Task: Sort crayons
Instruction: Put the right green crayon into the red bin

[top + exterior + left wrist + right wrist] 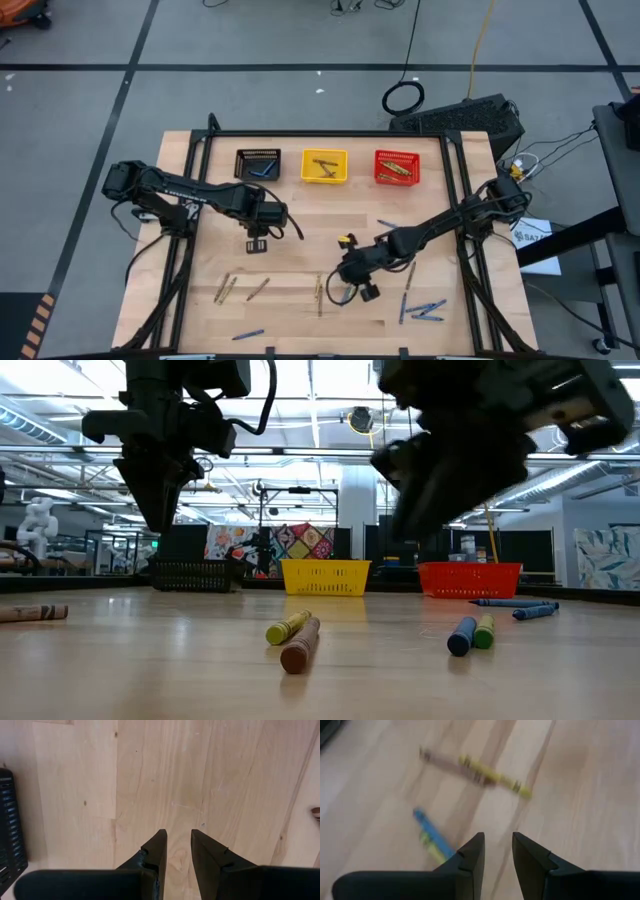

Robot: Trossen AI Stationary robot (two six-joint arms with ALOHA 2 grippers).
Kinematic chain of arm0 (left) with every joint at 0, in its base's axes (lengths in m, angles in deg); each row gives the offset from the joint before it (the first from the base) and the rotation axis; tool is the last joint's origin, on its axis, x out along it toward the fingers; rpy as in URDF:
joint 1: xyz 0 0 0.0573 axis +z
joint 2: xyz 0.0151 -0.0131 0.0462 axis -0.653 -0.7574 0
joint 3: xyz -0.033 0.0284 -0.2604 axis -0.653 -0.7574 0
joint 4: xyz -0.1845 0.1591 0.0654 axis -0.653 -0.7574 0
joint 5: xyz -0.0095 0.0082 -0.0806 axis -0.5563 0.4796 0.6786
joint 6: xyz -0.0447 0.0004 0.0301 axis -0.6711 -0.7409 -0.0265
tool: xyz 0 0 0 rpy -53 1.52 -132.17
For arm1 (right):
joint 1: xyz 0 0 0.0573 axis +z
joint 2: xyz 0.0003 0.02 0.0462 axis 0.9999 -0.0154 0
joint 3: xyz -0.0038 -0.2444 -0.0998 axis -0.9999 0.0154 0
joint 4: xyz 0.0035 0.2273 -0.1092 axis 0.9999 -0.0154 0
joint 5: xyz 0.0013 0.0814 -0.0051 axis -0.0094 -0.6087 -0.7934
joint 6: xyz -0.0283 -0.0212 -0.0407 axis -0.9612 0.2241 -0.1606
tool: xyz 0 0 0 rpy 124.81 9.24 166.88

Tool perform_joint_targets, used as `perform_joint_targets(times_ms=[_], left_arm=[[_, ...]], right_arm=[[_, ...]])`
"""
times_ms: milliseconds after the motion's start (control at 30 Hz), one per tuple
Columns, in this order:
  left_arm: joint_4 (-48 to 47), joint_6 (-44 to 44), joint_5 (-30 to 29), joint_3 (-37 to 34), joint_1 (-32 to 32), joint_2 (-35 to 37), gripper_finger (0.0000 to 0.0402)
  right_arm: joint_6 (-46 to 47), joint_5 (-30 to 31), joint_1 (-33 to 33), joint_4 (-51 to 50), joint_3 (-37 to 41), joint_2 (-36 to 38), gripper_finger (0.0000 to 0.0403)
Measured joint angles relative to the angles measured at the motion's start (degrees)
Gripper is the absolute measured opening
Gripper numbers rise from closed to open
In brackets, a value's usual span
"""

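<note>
Wooden table (pixel 300 255) carries three baskets (pixel 324 166) already holding some crayons, while many crayons (pixel 240 288) lie scattered near its front, and the left gripper (pixel 178 845) and right gripper (pixel 498 847) hover slightly parted, empty.

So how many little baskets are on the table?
3, in a row along the table's far edge: the black basket on the left, the yellow basket in the middle, the red basket on the right. None looks hidden.
</note>
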Motion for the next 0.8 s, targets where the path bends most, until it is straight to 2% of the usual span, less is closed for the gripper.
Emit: perform_joint_targets(times_ms=[133,367,800], left_arm=[[0.0,0.0,0.0,0.0,0.02,0.0,0.008],[0.11,0.09,0.0,0.0,0.02,0.0,0.008],[0.12,-0.26,0.0,0.0,0.01,0.0,0.008]], right_arm=[[-0.03,-1.66,0.0,-10.54,0.06,-0.17,0.0084],[-0.33,-4.35,1.39,-7.25,0.04,-0.74,0.0084],[-0.25,-3.86,2.71,-6.03,0.04,-5.03,0.0084]])
